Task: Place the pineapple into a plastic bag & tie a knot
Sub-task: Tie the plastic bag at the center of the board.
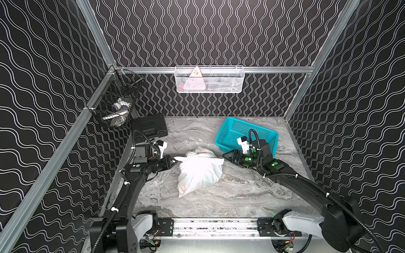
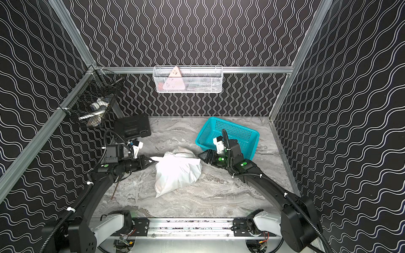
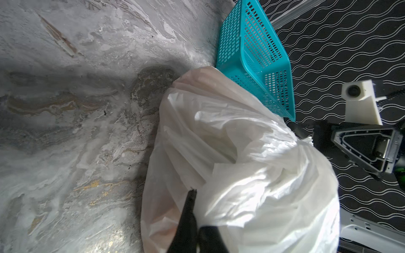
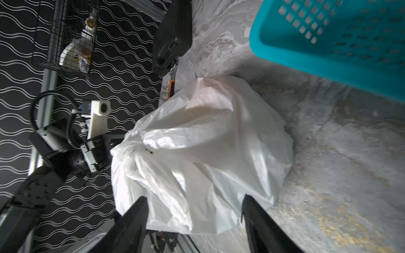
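Left end effector (image 1: 173, 161) pinches the plastic bag (image 1: 198, 175); only the right wrist view shows right end effector (image 4: 194, 197) splayed.

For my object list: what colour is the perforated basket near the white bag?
Teal, a blue-green. The basket shows best in a top view.

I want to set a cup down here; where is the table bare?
Bare: the near strip between the plastic bag and the rail, and the far patch between the black case and the teal basket. Crowded: the middle, where left gripper and right gripper flank the bag.
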`<state>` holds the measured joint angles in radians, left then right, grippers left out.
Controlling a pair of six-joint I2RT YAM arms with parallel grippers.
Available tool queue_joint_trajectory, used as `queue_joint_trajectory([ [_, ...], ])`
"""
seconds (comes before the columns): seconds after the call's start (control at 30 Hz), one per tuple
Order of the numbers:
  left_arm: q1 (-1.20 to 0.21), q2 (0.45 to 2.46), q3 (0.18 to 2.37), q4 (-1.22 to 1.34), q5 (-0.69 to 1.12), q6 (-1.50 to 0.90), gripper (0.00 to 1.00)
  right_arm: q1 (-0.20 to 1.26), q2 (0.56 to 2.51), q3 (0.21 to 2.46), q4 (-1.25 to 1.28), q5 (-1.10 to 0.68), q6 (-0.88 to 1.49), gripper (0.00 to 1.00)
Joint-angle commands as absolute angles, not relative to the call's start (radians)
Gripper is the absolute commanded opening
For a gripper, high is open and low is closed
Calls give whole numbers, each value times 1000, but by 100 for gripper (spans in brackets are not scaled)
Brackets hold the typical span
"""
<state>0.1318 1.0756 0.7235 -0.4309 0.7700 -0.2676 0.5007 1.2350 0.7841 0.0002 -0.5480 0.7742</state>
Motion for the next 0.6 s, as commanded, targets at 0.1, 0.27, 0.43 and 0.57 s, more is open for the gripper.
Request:
queue_joint_trajectory([
  [0.1, 120, 1083, 714, -396, 799, -282, 0, 571, 1301, 819, 141, -651, 888, 72],
  [0.27, 121, 1091, 721, -397, 794, -287, 0, 607, 1384, 853, 165, -646, 878, 61],
  [0.43, 119, 1091, 718, -391, 795, -294, 0, 637, 1435, 902, 145, -638, 848, 47],
  [0.57, 118, 1106, 731, -399, 787, -290, 0, 653, 1472, 943, 17, -612, 744, 23],
])
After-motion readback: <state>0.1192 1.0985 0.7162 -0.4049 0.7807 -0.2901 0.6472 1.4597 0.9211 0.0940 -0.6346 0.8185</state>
